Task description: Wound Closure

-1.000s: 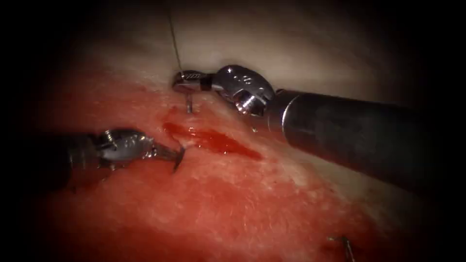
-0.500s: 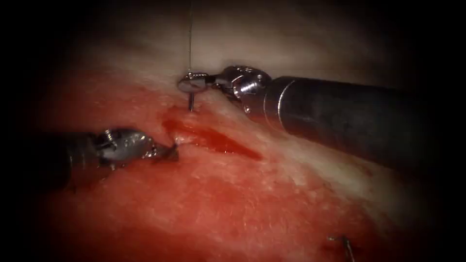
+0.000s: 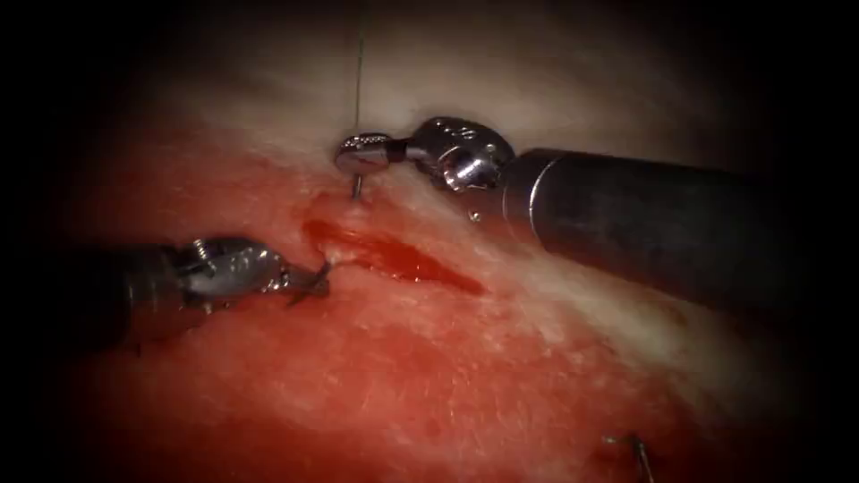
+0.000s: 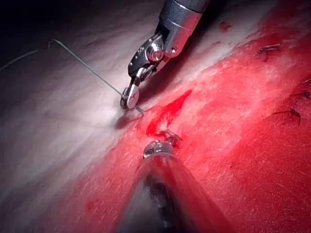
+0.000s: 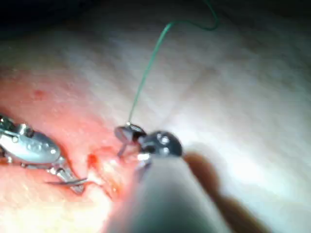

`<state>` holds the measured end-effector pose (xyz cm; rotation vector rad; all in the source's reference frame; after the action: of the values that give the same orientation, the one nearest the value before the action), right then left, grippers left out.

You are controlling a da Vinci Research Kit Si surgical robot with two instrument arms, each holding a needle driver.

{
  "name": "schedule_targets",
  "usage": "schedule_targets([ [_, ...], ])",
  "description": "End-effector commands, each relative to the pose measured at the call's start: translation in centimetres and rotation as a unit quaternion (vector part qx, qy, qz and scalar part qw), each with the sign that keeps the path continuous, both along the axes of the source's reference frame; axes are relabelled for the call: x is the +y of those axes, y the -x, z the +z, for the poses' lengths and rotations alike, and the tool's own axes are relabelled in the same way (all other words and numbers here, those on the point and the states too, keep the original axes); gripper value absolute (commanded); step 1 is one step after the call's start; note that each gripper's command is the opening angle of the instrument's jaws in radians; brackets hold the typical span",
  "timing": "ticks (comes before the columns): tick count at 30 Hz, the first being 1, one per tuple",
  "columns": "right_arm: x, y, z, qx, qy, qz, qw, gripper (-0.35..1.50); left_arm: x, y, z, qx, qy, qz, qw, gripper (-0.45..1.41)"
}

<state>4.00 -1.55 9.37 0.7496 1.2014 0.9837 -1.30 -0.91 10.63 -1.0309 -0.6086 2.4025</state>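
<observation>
1. Two tools work at the cut [image 3: 394,257] in the tissue [image 3: 465,376]; red fluid [image 3: 407,261] fills the cut.
2. Right tool [image 3: 361,150]: jaws clenched on the needle [image 3: 356,185] near its thread end. The needle points down from the jaws and enters the tissue just above the cut's left end.
3. Thread [image 3: 359,72] runs straight up from the right tool's jaws, clear of the tissue.
4. Left tool [image 3: 313,282]: tip is at the needle's pointed end, which comes out of the tissue at the cut's left end. Whether its jaws are grasping the needle or released cannot be told.
5. Cut ends of thread [image 3: 637,450] lie on the tissue well apart from both tools, to the lower right.
</observation>
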Motion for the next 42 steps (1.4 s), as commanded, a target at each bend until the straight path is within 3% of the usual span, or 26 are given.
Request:
schedule_targets([
  [1, -0.03, -0.13, 0.07, 0.012, -0.029, -0.001, 1.0, -0.35, -0.01, 0.05, 0.07, -0.001, 0.0, 0.0, 1.0, -0.45],
  [12, -0.38, -0.24, 0.07, 0.063, -0.172, -0.025, 0.983, -0.35, -0.01, 0.06, 0.07, -0.002, -0.001, 0.001, 1.0, -0.45],
  [13, -0.38, -0.24, 0.07, 0.068, -0.171, -0.022, 0.983, -0.16, -0.01, 0.06, 0.07, -0.004, 0.001, 0.004, 1.0, -0.45],
  [15, -0.36, -0.22, 0.06, 0.079, -0.17, -0.015, 0.982, 0.56, -0.02, 0.05, 0.06, -0.005, 0.005, 0.008, 1.0, -0.43],
  [16, -0.3, -0.17, 0.05, 0.095, -0.141, -0.012, 0.985, 0.89, -0.03, 0.03, 0.04, -0.01, 0.015, 0.018, 1.0, -0.3],
  [18, -0.23, -0.11, 0.05, 0.099, -0.058, -0.023, 0.993, 0.99, -0.03, 0.01, 0.01, -0.02, 0.035, 0.038, 0.998, -0.16],
  [21, -0.13, 0.0, 0.04, 0.086, 0.116, -0.038, 0.989, 1.04, -0.03, -0.03, -0.04, -0.04, 0.072, 0.056, 0.995, -0.08],
  [22, -0.11, 0.05, 0.04, 0.083, 0.138, -0.041, 0.986, 1.06, -0.03, -0.04, -0.05, -0.048, 0.087, 0.063, 0.993, -0.06],
  [31, 0.01, 0.32, 0.01, 0.081, 0.165, -0.046, 0.982, 1.09, -0.02, -0.08, -0.06, -0.092, 0.169, 0.113, 0.975, 0.05],
  [42, 0.21, 0.58, -0.09, 0.065, 0.184, -0.041, 0.98, 1.06, -0.13, 0.09, -0.18, -0.152, 0.233, 0.161, 0.947, 0.14],
])
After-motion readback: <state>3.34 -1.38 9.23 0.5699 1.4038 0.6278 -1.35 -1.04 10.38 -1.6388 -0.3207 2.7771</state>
